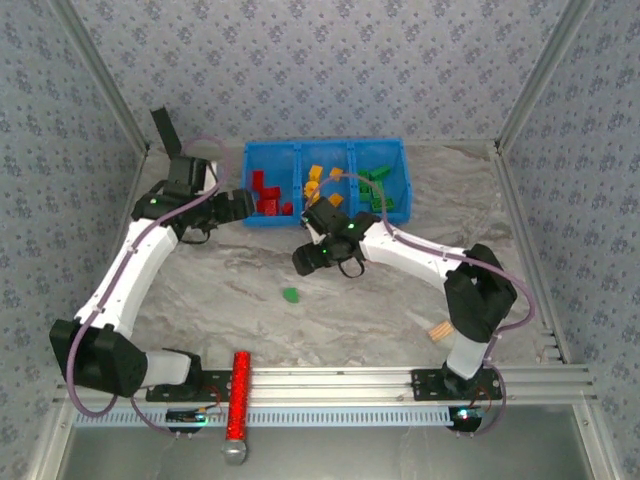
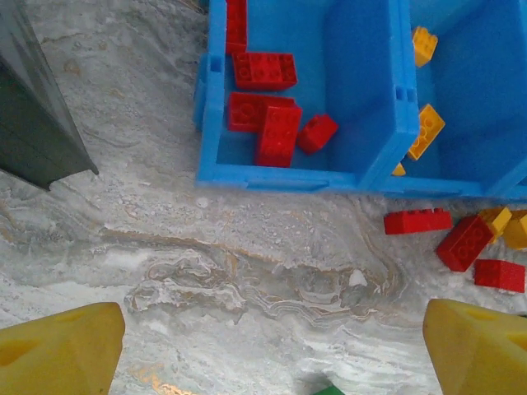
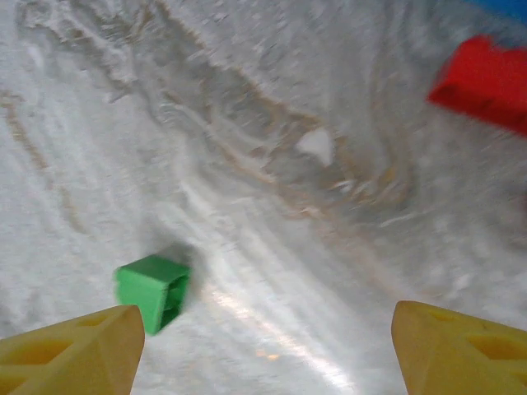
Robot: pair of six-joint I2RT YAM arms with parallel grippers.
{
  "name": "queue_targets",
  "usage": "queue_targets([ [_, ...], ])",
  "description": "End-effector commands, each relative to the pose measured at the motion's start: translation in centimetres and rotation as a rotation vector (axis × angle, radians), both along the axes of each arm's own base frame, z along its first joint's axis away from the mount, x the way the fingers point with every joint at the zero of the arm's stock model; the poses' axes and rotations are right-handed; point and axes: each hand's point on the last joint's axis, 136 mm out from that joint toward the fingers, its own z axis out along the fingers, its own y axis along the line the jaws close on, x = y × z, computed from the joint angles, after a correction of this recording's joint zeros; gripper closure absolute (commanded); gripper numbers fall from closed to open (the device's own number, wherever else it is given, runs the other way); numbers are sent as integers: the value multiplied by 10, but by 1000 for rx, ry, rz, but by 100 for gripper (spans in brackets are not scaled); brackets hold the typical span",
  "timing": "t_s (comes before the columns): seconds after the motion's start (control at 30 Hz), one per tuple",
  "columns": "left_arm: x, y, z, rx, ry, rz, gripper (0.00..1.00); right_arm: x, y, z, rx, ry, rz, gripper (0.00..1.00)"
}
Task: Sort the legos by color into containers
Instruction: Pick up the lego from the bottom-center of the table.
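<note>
My left gripper [image 2: 273,329] hangs spread and empty over the table [image 2: 165,247], just short of the near-left corner of the blue bin [image 2: 288,178]. The sorted red bricks [image 2: 263,70] lie in its left compartment. Further right, loose red bricks [image 2: 417,220] lie on the table just before the bin's near wall, mixed with an orange piece. I judge those are the left side's job, but my right arm lies across that strip, so I would hold the left gripper off for now.

The step in hand, as I read it, is the green brick [image 3: 152,290], alone near the middle of the table and well apart from the bin. My right gripper [image 3: 268,329] hovers over it, fingers wide, grasping nothing. The brick lies off toward my left finger and is turned at an angle. To do this well I should:

- slide left until the brick is between the fingers;
- turn the wrist so the pads meet two flat sides;
- come down close to the table and close gently, because a glancing finger would likely knock so small a piece away;
- lift it clear of the bin's near wall and let go low over the right compartment, among the green bricks [image 1: 375,185], not over the orange bricks [image 1: 318,180] in the middle.
</note>
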Motion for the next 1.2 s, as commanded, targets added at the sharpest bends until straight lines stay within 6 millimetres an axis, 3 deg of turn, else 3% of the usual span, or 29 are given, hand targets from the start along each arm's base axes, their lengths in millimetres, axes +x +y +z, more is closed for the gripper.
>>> queue_targets([
  [0.0,1,0,8,-46,-43,-32,6,-18,10,-20,14,164,-126,19],
  [0.3,-9,4,-2,46,-42,-80,3,-32,44,-46,-28,265,-141,21],
  [0.43,-17,4,-5,42,-39,-82,2,-40,54,-56,-66,295,-92,28],
  [0.7,-30,2,-2,12,-47,-94,1,-43,51,-81,-150,331,-97,32],
  [0.87,-31,2,5,5,-63,-96,1,-48,51,-90,-198,344,-91,47],
  [1.03,-31,2,7,3,-68,-95,1,-53,42,-91,-241,341,-44,64],
  [1.17,-29,3,6,-1,-66,-87,1,-55,21,-76,-251,359,-51,68],
])
